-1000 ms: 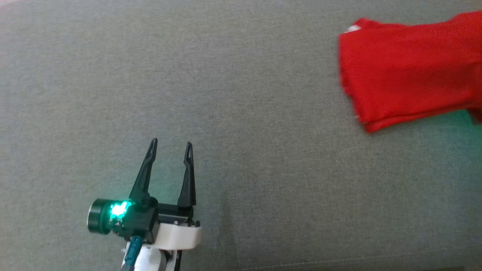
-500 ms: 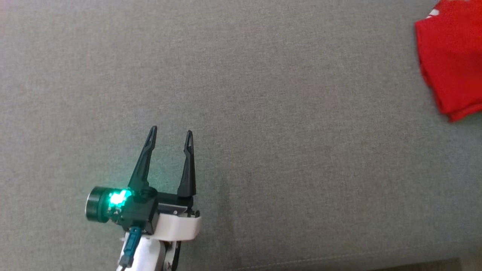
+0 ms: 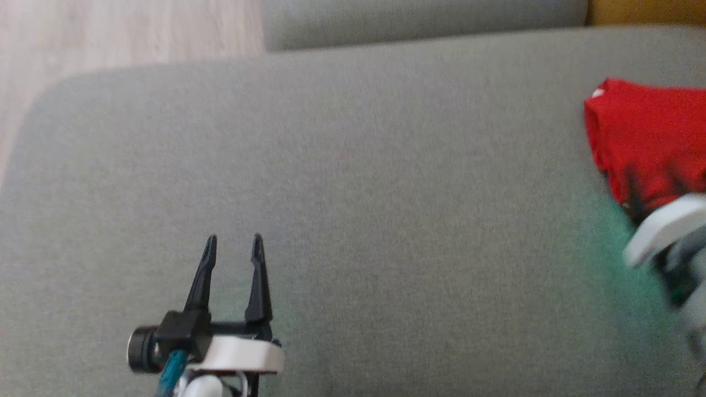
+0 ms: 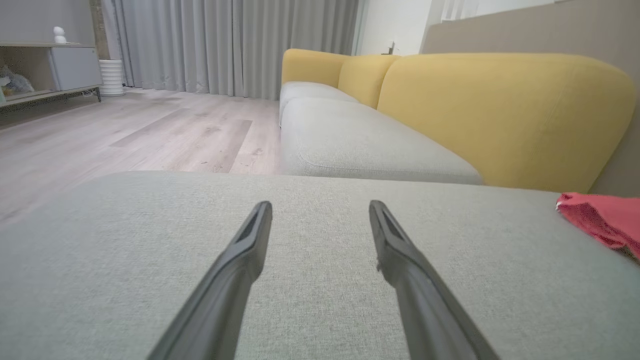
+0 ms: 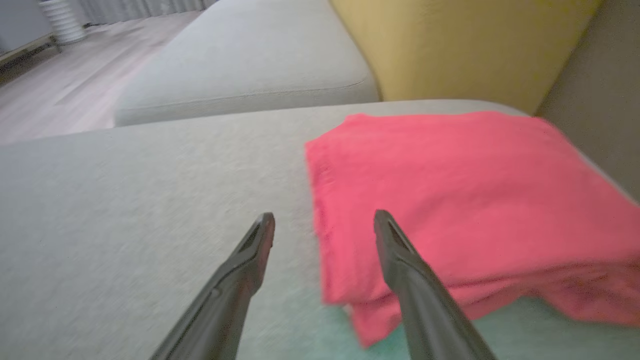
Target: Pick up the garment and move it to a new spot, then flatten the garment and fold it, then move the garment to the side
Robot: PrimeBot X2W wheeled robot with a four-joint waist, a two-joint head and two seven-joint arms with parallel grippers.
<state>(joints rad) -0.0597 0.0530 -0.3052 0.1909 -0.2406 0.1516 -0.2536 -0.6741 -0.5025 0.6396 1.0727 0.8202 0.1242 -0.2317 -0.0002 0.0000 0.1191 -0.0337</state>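
Now | garment point(image 5: 450, 200) red, folded, on grey cushion point(image 3: 353, 165) | left fingers point(image 4: 240, 265), right fingers point(image 5: 400, 265) spread, empty

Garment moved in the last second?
Yes: garment slid right across the cushion, which held still in view before the camera tilted.

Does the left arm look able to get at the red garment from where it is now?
Probably, though it is a long reach: only bare grey cushion lies between the open left gripper and the folded red garment. The right gripper sits at its near edge.
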